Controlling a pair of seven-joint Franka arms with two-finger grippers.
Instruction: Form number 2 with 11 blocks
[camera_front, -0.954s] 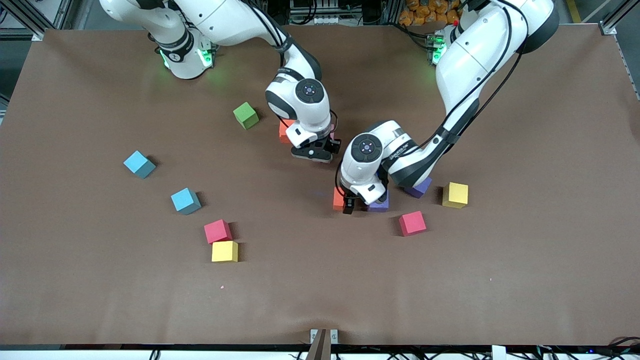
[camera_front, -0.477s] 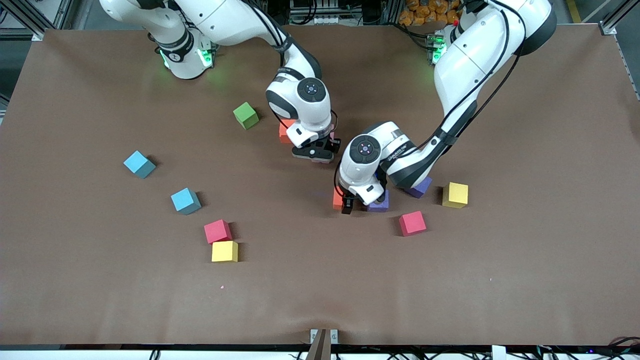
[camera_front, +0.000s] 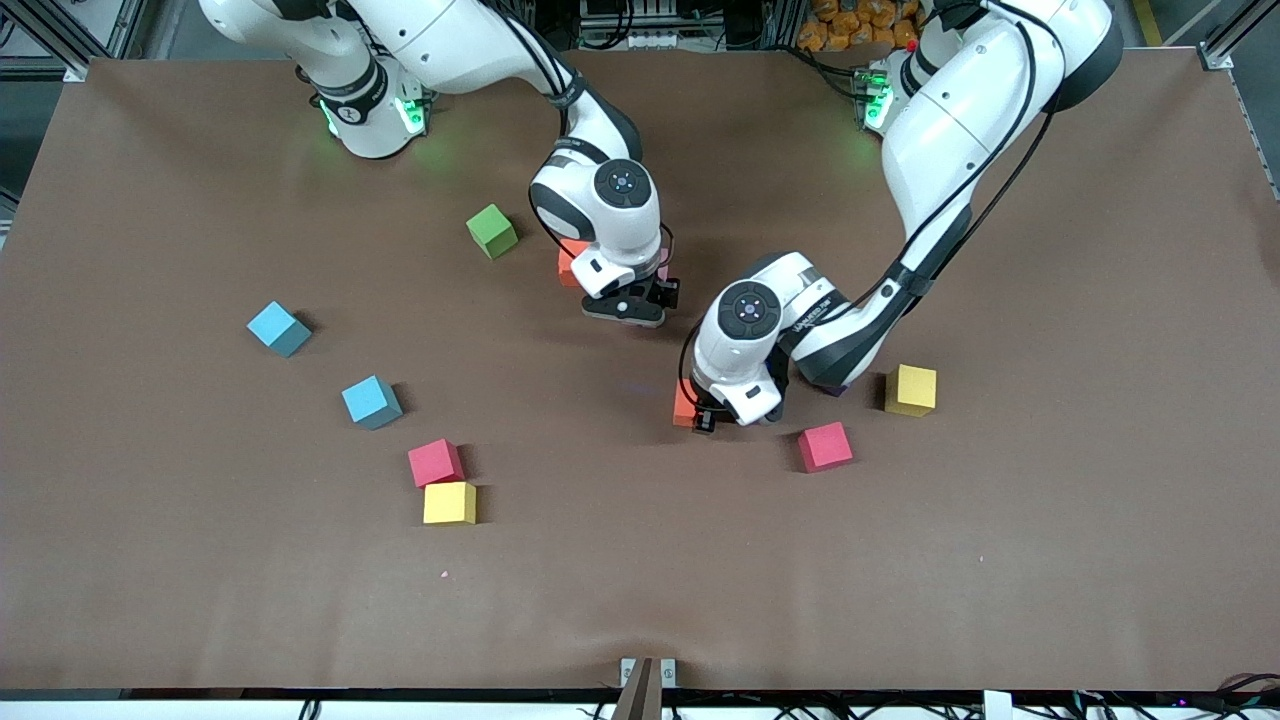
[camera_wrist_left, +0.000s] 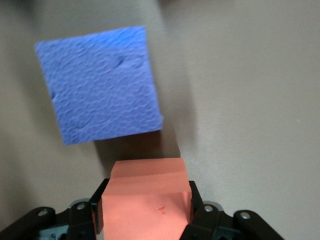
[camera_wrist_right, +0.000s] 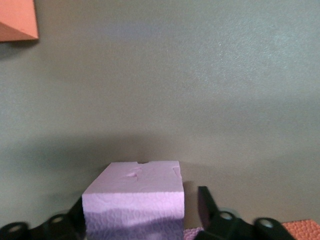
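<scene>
Nearest the table's front edge, toward the right arm's end, I see a yellow block with a red block touching it, just farther from the camera. A second red block sits toward the left arm's end. Mid-table, the left claw is down at the surface, its fingers clamped on an orange block, with a purple block just beside it. A blue block, a second yellow block and another blue block lie scattered, all matte cubes. Farther back, the right claw is low with fingers apart around a pale pinkish block, one finger clear of it. A second orange block sits beside it. The green block is farthest.
</scene>
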